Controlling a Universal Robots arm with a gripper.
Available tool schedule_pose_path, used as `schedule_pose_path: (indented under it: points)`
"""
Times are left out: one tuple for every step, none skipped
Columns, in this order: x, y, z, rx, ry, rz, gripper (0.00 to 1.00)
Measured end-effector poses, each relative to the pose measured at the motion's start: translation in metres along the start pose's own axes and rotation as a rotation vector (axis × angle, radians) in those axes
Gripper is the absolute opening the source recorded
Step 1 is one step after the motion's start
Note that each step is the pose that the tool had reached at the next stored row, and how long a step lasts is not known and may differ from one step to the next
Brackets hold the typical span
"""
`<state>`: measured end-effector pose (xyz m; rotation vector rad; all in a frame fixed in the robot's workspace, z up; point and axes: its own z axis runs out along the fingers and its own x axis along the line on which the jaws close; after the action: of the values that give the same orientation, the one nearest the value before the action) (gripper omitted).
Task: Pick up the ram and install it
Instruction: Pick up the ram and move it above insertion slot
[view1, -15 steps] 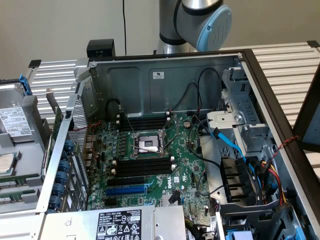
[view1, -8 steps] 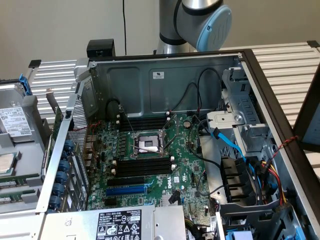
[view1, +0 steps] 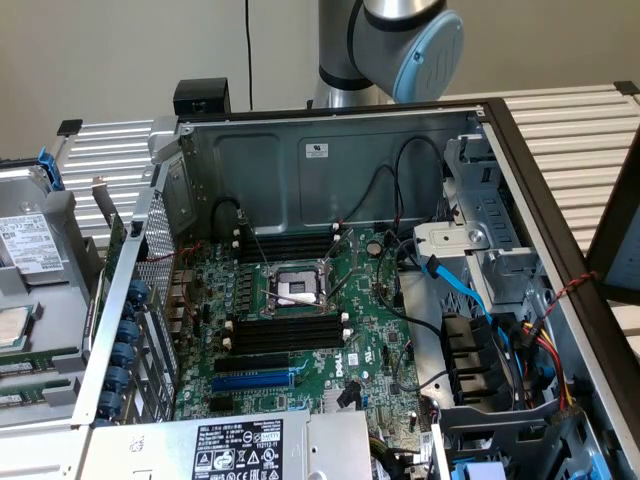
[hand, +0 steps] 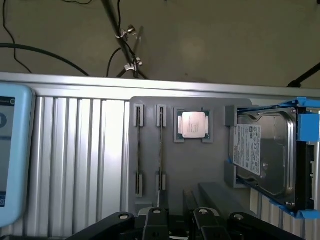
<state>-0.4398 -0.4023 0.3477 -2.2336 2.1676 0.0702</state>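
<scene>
– Over the grey parts fixture (hand: 200, 170) on the slatted counter (hand: 75, 150), the gripper (hand: 176, 221) is hovering partly open, holding nothing. Two sticks are standing on edge in their clips. I'm taking the ram (hand: 161, 150) as the one next to the CPU (hand: 192, 125), since it's sitting closest to the gripper's centre line. Just beside it is the other stick (hand: 139, 150).
– Agreed. I'm seeing the narrow gap between them as the risk: one finger is having to go in there, so centring matters. I'm voting for gripping mid-length, between the end clips, square across the thin faces.
– And lifting straight up, no twist, or it's binding in the clips. Not worrying about the hard drive (hand: 267, 150), it's well apart.
– On the motherboard (view1: 370, 300) the memory slots (view1: 285, 332) are looking empty, though I can't be sure.
</scene>
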Motion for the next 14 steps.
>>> schedule_pose_path:
  points:
    - [0.000,0.0002,0.0018,-0.0001,0.0001,0.000,0.26]
    - [0.000,0.0004,0.0036,-0.0002,0.0001,0.000,0.26]
    - [0.000,0.0007,0.0055,-0.0001,0.0001,0.000,0.26]
    - [0.000,0.0009,0.0071,-0.0001,0.0001,0.000,0.26]
    - [0.000,0.0013,0.0091,-0.0001,0.0000,0.000,0.26]
    - [0.000,0.0018,0.0109,-0.0001,0.0001,0.000,0.26]
    - [0.000,0.0030,0.0126,-0.0001,0.0001,0.000,0.26]
    - [0.001,0.0046,0.0145,-0.0002,0.0001,0.000,0.26]
    - [0.001,0.0058,0.0164,0.0002,0.0000,0.001,0.26]
    - [0.002,0.0068,0.0181,0.0002,0.0001,0.000,0.26]
    - [0.003,0.0078,0.0200,0.0002,0.0001,0.001,0.26]
    - [0.004,0.0085,0.0218,0.0002,0.0001,0.001,0.26]
    - [0.005,0.0091,0.0235,0.0002,0.0001,0.001,0.26]
    - [0.006,0.0096,0.0253,0.0003,0.0000,0.001,0.26]
